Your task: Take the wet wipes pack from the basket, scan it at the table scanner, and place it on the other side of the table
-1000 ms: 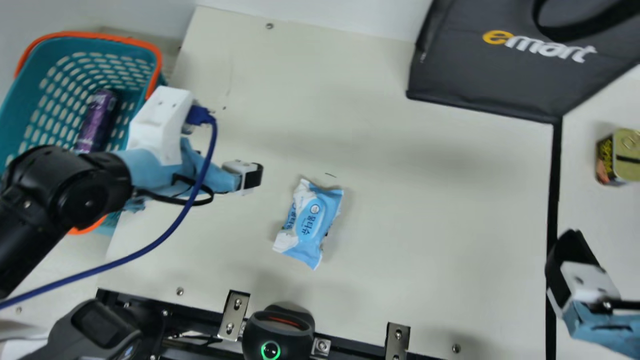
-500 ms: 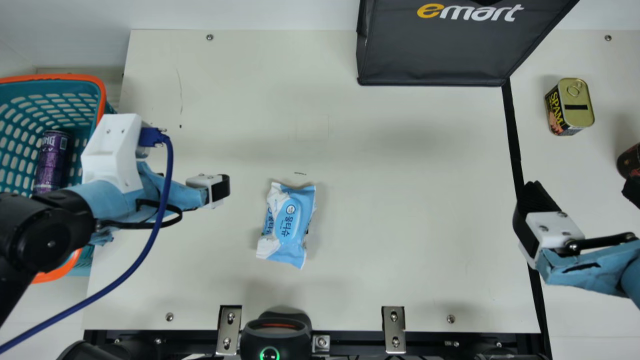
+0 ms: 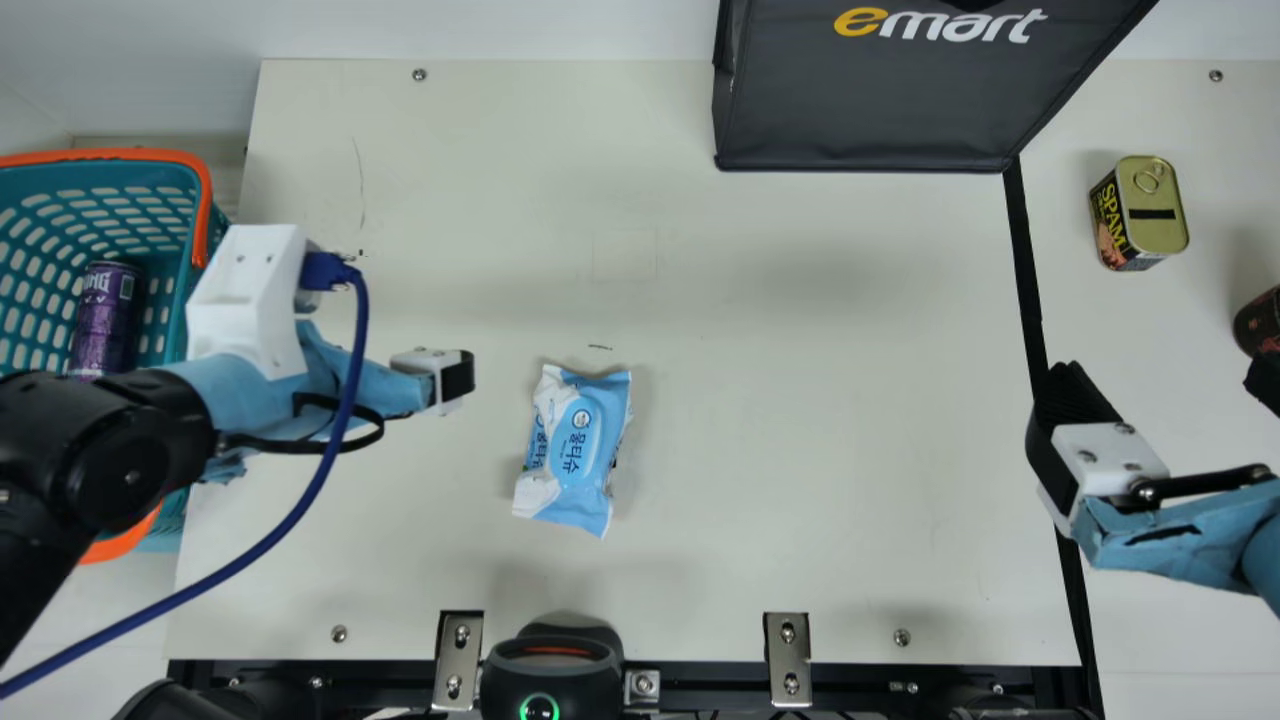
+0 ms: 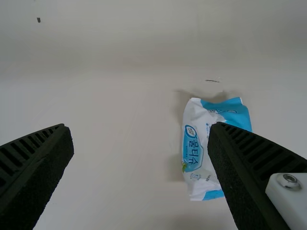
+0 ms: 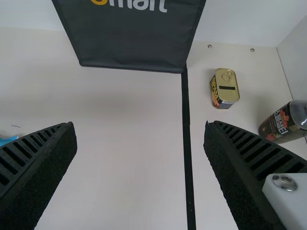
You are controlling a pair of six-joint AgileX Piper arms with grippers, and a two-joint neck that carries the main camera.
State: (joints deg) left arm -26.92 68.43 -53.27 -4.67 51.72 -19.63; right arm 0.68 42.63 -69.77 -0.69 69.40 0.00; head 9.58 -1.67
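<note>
The blue and white wet wipes pack (image 3: pixel 575 450) lies on the table (image 3: pixel 800 400), touched by no gripper. My left gripper (image 3: pixel 455 378) hangs to its left in the main view. In the left wrist view my left gripper (image 4: pixel 139 143) is open, and the wipes pack (image 4: pixel 195 153) shows partly behind one finger. My right gripper (image 3: pixel 1080 440) is at the right over the black line; in the right wrist view my right gripper (image 5: pixel 140 143) stands open and empty. The scanner (image 3: pixel 552 670) sits at the near edge. The basket (image 3: pixel 206 190) is at the far left, partly behind my left arm.
A purple can (image 3: pixel 104 315) lies in the basket. A dark bag (image 3: pixel 870 110) stands at the back. Past the black line (image 3: pixel 1022 260) are a square tin (image 3: pixel 1140 213) and a dark can (image 3: pixel 1260 322). Metal brackets (image 3: pixel 788 660) line the near edge.
The neck camera turned between the earliest frame and the later ones. Since the middle frame, my left gripper has shifted slightly right, closer to the pack. The pack and right gripper look unmoved.
</note>
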